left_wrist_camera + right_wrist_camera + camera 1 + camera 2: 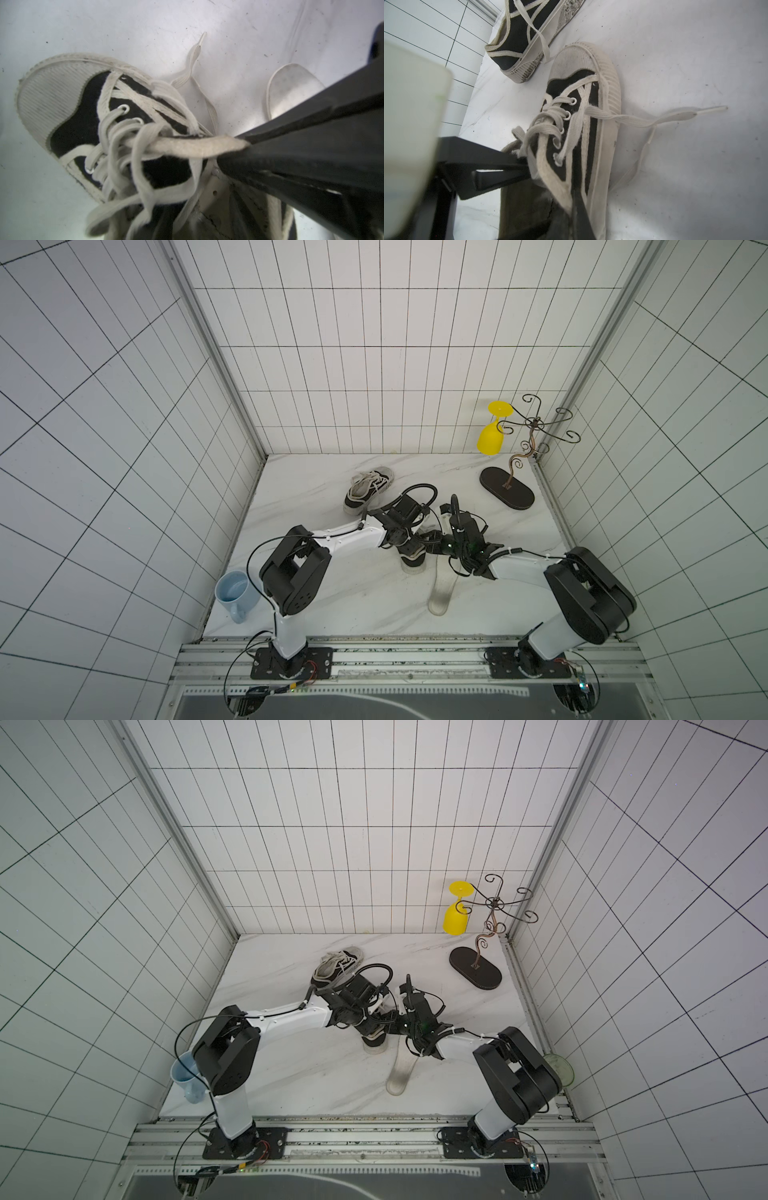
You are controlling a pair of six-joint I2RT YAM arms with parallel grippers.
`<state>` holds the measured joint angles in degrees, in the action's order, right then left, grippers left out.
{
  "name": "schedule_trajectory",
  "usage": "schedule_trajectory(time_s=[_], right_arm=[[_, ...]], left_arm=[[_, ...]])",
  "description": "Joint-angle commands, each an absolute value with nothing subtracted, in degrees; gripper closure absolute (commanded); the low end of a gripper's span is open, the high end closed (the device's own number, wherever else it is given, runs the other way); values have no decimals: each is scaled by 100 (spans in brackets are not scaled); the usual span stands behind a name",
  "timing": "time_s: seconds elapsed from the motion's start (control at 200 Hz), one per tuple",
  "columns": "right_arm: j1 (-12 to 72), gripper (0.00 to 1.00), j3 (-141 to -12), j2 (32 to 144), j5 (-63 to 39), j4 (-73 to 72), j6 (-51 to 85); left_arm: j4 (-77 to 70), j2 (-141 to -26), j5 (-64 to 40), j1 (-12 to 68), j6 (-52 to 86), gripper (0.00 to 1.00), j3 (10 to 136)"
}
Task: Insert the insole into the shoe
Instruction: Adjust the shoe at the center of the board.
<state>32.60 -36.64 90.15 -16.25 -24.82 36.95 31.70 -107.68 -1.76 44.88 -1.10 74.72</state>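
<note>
Top view: insole [442, 593] lies flat on the table [332, 597], just beside the shoe [413, 563]. Left wrist: right gripper [243, 145] clamps the shoe's edge. Right wrist: left gripper [528, 169] at the laces [548, 124], grip unclear. Insole looks light and floppy; I'd pinch its heel edge.
</note>
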Motion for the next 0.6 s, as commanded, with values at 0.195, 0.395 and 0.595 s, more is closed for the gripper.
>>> schedule_trajectory(time_s=[0.195,0.395,0.595], right_arm=[[3189,100,-4025,9141,-1827,-2730,3595],[3138,100,-3988,9128,-1861,-2686,3569],[3033,100,-3969,9148,-1846,-2546,3524]], left_arm=[[2957,-11251,866,4576,-271,54,7603],[2887,-11401,508,4575,-238,90,7677],[3173,-10852,-599,4410,22,100,7918]])
